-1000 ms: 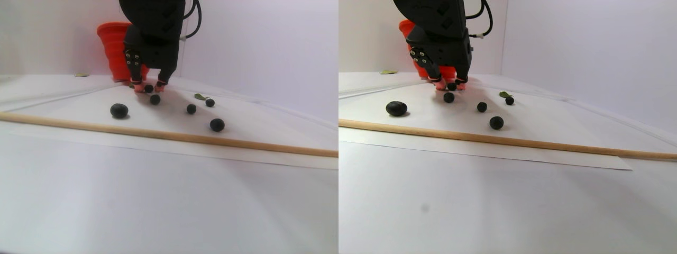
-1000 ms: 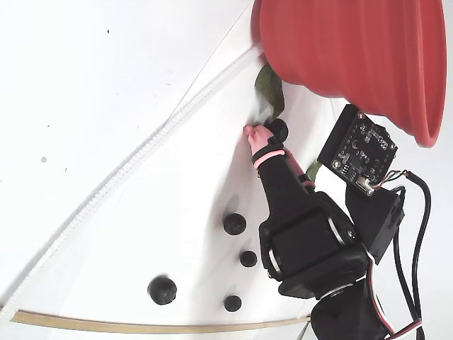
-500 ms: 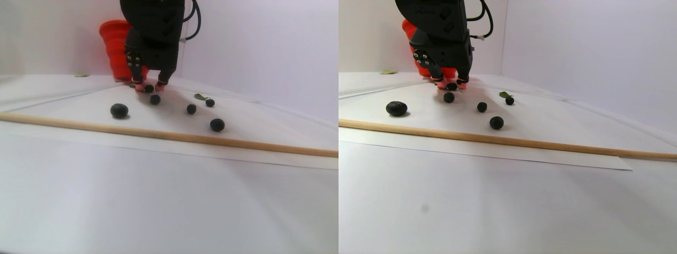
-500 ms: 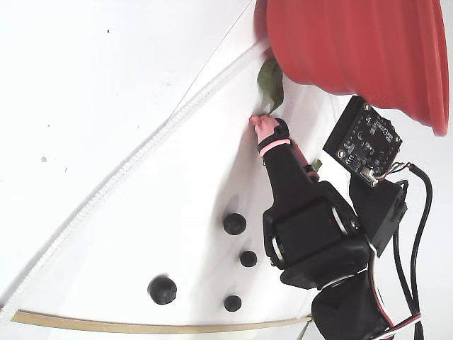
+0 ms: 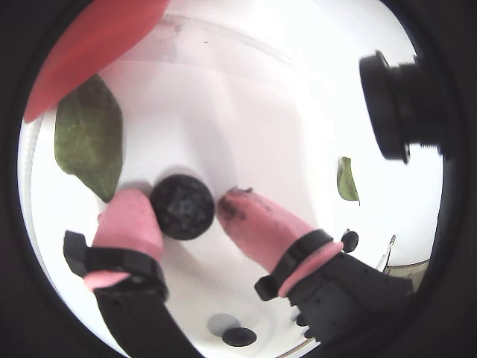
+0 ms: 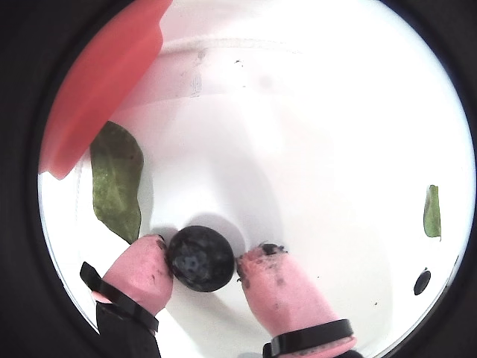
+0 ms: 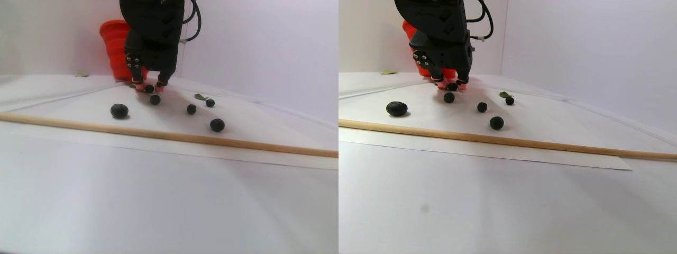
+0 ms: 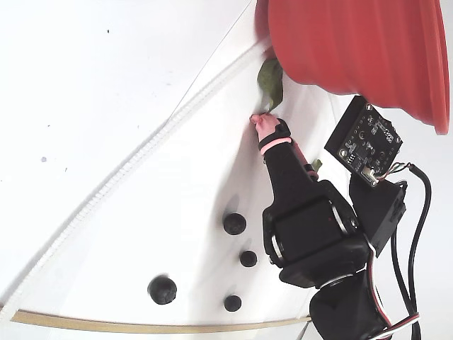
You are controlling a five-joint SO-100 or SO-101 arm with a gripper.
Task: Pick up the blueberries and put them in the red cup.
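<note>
One blueberry [image 6: 200, 257] sits between the two pink fingertips [image 6: 141, 272] of the gripper [image 5: 185, 211], low on the white table [image 6: 313, 149]. In both wrist views the tips sit right at the berry's sides. The left tip looks like it is touching. The right tip is touching or almost touching. So the gripper is nearly closed around this one berry. I cannot tell if the berry is off the table yet.

The red cup [image 8: 354, 49] is very near. In a wrist view its rim fills the top left corner. In the fixed view it is just past the pink tip [image 8: 265, 126]. A green leaf [image 5: 88, 138] lies just left of the berry, between it and the cup.

To do this step well, the squeeze should be soft. A berry is round and squishy, so it can pop out or get mashed. The right tip already has dark smudges on it. Lifting straight up first looks best, high enough to clear the cup's rim, and then moving over the cup. The leaf should stay behind.

Other berries [image 7: 119, 110] still lie on the table, nearer the wooden stick [image 7: 158, 135], well away from the cup.
</note>
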